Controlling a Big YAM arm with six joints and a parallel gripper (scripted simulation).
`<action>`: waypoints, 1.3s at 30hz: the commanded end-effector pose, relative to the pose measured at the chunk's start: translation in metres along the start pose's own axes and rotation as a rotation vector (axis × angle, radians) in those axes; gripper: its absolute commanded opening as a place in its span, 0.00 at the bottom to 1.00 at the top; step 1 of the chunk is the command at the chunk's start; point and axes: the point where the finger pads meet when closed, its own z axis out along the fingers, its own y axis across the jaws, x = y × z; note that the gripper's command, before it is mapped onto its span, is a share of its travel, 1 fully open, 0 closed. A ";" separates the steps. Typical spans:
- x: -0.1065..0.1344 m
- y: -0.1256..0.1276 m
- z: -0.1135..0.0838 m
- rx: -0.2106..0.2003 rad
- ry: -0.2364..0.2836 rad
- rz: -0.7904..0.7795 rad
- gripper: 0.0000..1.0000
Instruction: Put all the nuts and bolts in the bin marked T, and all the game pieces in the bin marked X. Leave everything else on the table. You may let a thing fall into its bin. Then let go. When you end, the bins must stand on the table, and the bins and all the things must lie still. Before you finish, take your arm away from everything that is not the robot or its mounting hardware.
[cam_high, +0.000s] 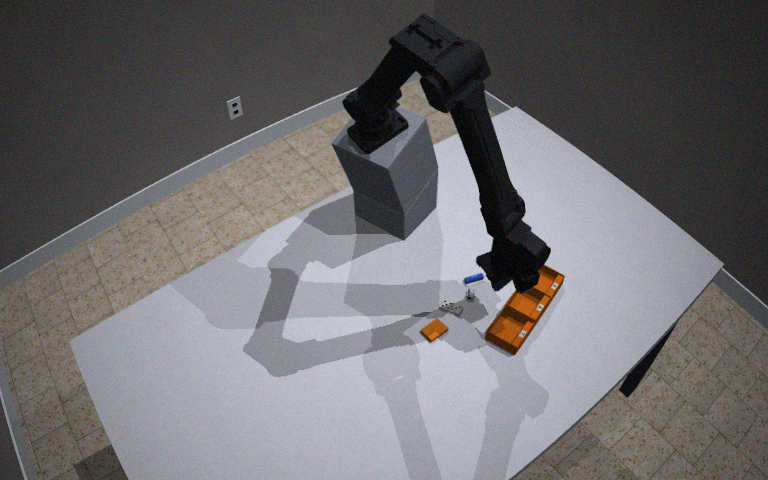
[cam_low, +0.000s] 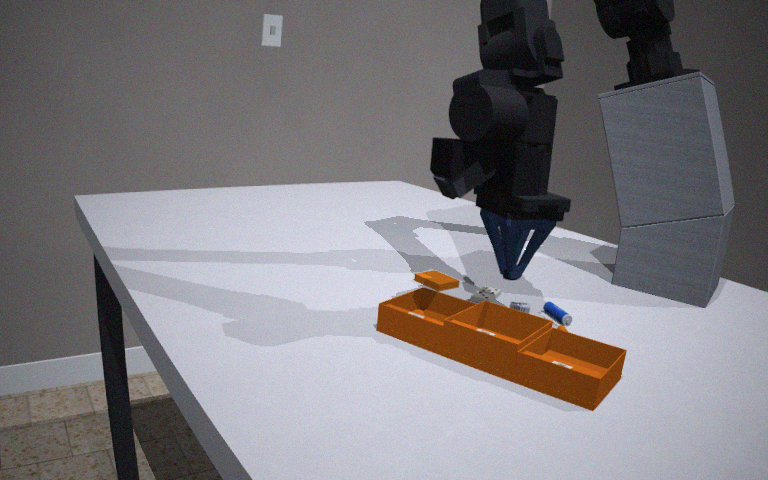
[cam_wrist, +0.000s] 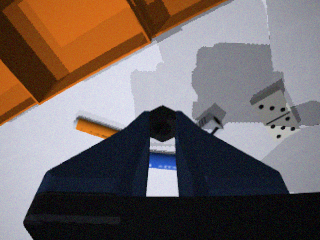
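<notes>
Beige speckled tiles surround our white rectangular surface (cam_high: 317, 418) (cam_low: 317, 396); on it stand three joined orange open-topped bins (cam_high: 514, 346) (cam_low: 464, 349) (cam_wrist: 95, 75). Our dark-blue two-fingered claw (cam_high: 501, 287) (cam_low: 512, 276) (cam_wrist: 162, 121) grips a black hexagonal nut (cam_wrist: 162, 124) above the surface.

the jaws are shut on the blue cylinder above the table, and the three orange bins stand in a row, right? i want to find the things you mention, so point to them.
Not quite: the jaws are shut on a dark hexagonal nut (cam_wrist: 162, 123), as the wrist view shows. The rest holds: they are above the table (cam_high: 237, 407) (cam_low: 317, 430), and the three orange bins (cam_high: 514, 352) (cam_low: 560, 384) stand in a row.
</notes>
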 end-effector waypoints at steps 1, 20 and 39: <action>-0.007 0.003 -0.004 -0.005 -0.018 0.002 0.10; -0.068 -0.013 0.003 0.002 0.001 0.348 0.10; -0.100 -0.012 -0.007 -0.012 -0.010 0.867 0.10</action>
